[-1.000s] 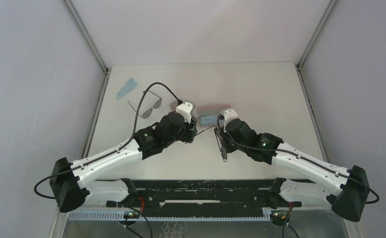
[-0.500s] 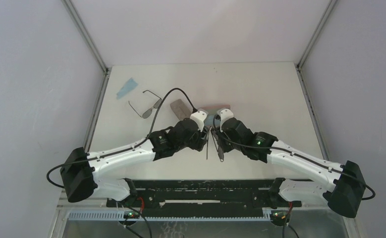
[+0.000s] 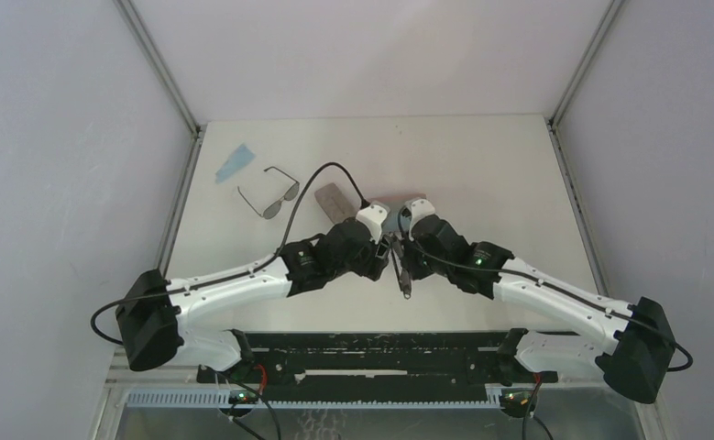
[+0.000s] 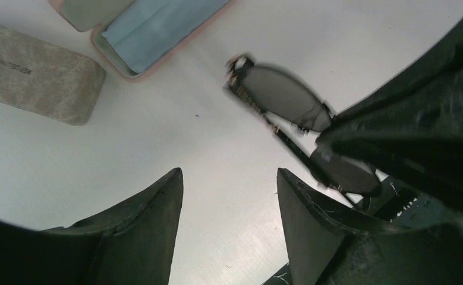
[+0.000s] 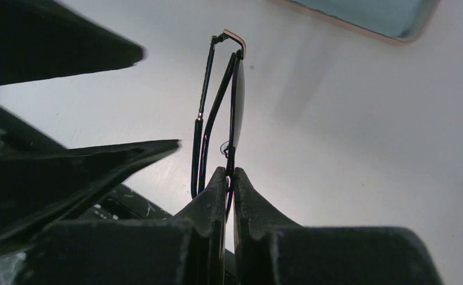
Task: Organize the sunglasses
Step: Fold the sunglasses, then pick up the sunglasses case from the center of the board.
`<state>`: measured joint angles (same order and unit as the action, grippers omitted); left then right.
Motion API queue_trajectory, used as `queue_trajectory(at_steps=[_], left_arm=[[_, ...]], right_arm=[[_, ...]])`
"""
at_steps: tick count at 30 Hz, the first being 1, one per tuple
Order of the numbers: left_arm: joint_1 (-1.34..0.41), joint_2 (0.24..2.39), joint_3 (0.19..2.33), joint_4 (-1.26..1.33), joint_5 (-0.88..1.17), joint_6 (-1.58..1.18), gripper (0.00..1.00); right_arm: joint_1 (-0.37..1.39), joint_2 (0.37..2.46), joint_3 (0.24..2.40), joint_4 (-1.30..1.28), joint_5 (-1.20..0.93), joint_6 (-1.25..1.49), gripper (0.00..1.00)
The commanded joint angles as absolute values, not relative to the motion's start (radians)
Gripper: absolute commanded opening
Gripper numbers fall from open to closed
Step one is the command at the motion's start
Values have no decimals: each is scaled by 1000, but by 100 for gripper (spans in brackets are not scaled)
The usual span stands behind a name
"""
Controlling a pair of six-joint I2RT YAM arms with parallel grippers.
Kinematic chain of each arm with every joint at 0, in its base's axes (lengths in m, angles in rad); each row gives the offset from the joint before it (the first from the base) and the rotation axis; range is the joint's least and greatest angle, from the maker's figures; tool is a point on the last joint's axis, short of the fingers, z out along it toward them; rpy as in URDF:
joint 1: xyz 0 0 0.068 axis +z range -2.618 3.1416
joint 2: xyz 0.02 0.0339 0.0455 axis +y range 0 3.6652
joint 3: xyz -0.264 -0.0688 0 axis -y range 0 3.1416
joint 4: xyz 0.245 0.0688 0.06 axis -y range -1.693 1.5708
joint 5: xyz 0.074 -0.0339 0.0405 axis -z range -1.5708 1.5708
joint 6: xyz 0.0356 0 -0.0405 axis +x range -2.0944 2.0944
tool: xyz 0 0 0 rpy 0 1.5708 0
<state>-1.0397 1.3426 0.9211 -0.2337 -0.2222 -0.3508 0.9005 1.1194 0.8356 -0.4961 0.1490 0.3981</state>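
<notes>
Right wrist view: we have our right gripper [image 5: 229,175] clenched on the bridge of the folded sunglasses [image 5: 238,89], near the pink case [image 5: 359,15]. Our left gripper [image 4: 229,178] gapes beside them, grasping nothing. The other pair [image 3: 270,194] lies unfolded on the table [image 3: 481,165], far left.

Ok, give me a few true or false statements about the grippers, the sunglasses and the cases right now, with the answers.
1. The right gripper is shut on folded sunglasses. True.
2. The left gripper grips them as well. False: the left gripper is open, with nothing between its fingers.
3. The other sunglasses lie inside the pink case. False: the other sunglasses lie open on the table; the pink case holds a blue cloth.
4. The grey case is closed. True.
</notes>
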Motion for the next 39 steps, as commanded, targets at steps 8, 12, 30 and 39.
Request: queue_trajectory(at_steps=[8, 12, 30, 39], left_arm=[[-882, 1353, 1168, -240, -189, -73, 66], [-833, 1493, 1318, -295, -116, 91, 67], [-660, 2137, 2059, -733, 212, 344, 73], [-652, 2263, 2198, -811, 273, 373, 76]], right_arm=[[651, 980, 716, -531, 128, 548, 0], [624, 932, 685, -539, 88, 540, 0], [568, 862, 624, -534, 48, 519, 0], [493, 808, 579, -529, 23, 518, 0]])
